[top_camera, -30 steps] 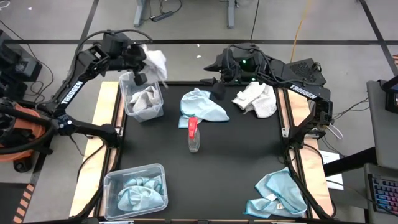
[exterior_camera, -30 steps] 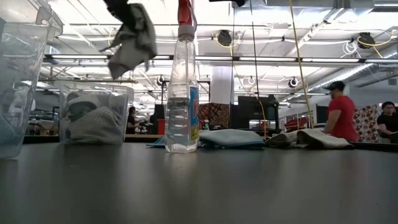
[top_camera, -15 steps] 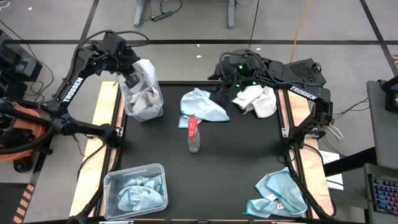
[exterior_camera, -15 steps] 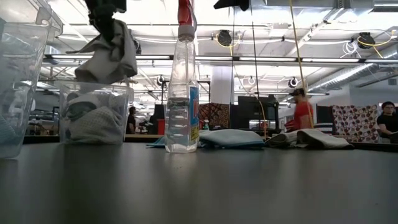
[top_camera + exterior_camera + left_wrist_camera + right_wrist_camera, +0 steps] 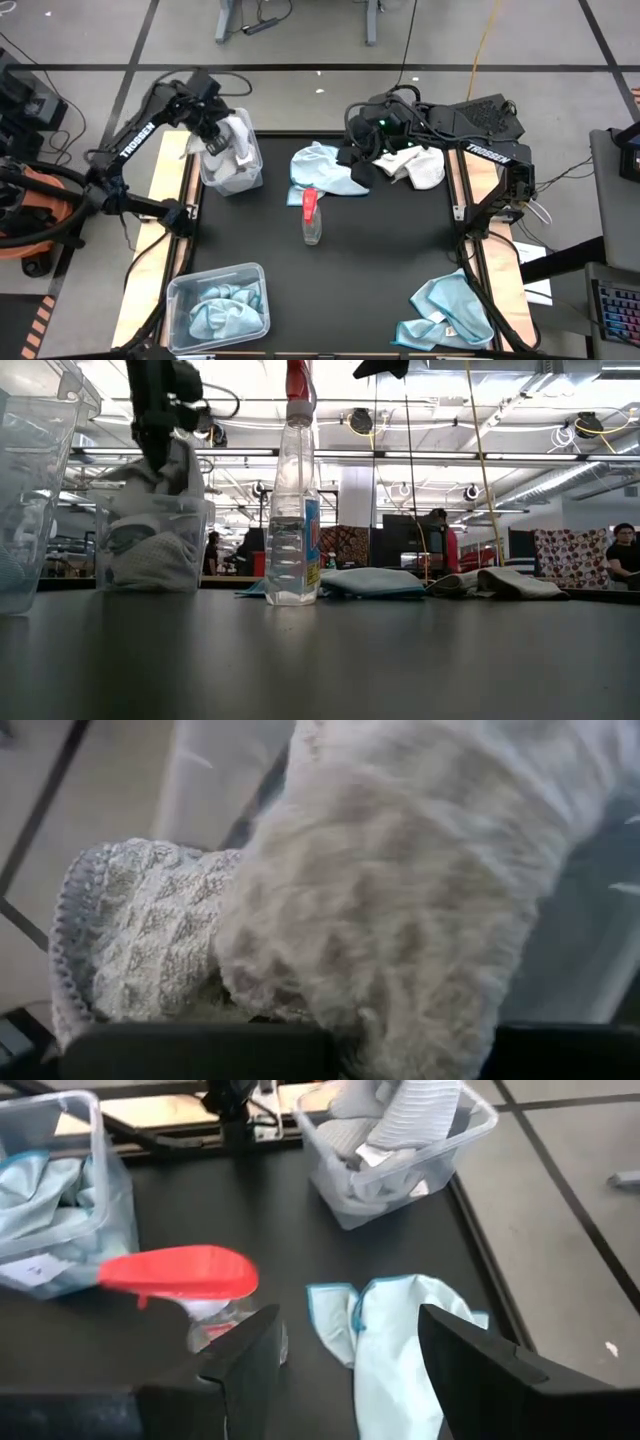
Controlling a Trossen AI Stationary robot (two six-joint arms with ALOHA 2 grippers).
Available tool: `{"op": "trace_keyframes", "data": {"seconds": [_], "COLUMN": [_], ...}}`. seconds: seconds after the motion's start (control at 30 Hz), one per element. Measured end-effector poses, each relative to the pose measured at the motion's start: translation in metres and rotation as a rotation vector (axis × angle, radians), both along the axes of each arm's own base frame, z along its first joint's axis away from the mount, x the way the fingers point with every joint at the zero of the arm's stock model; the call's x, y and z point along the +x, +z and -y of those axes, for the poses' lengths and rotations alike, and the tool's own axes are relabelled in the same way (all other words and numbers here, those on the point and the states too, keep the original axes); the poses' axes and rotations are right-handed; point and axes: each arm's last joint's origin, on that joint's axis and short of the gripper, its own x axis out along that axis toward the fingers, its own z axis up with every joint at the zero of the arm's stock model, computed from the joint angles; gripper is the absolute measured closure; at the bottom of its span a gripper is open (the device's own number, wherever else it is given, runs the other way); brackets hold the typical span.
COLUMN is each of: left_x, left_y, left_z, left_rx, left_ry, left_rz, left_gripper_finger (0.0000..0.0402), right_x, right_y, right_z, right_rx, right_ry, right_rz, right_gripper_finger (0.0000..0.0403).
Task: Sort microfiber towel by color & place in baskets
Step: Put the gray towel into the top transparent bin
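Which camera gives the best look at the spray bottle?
The low view: the spray bottle stands upright, whole and close. The high view shows it small from above; the right wrist view catches mainly its red top; the left wrist view misses it.

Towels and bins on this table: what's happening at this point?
The left gripper is lowering a white towel into the far clear bin, which already holds a light grey towel. Its jaws are shut on the cloth. The near bin holds blue towels. The right gripper has its jaws open above a blue towel beside the spray bottle. A white towel and another blue towel lie unsorted on the table.
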Motion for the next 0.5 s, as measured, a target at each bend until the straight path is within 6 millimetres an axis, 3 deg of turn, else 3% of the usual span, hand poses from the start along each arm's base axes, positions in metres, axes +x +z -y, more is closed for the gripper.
{"op": "trace_keyframes", "data": {"seconds": [0.23,0.5], "left_x": [0.002,0.002], "left_y": [-0.041,-0.063], "left_z": [-0.004,-0.004], "left_rx": [-0.052,-0.088], "left_ry": [0.025,0.018], "left_rz": [-0.024,-0.046], "left_gripper_finger": [0.0364,0.0361], "right_x": [0.000,0.000], "right_y": [-0.002,-0.003], "right_z": [-0.010,-0.011], "right_rx": [0.017,0.031], "right_ry": [0.020,0.012], "right_rz": [-0.027,-0.030], "right_gripper_finger": [0.0177,0.0177]}}
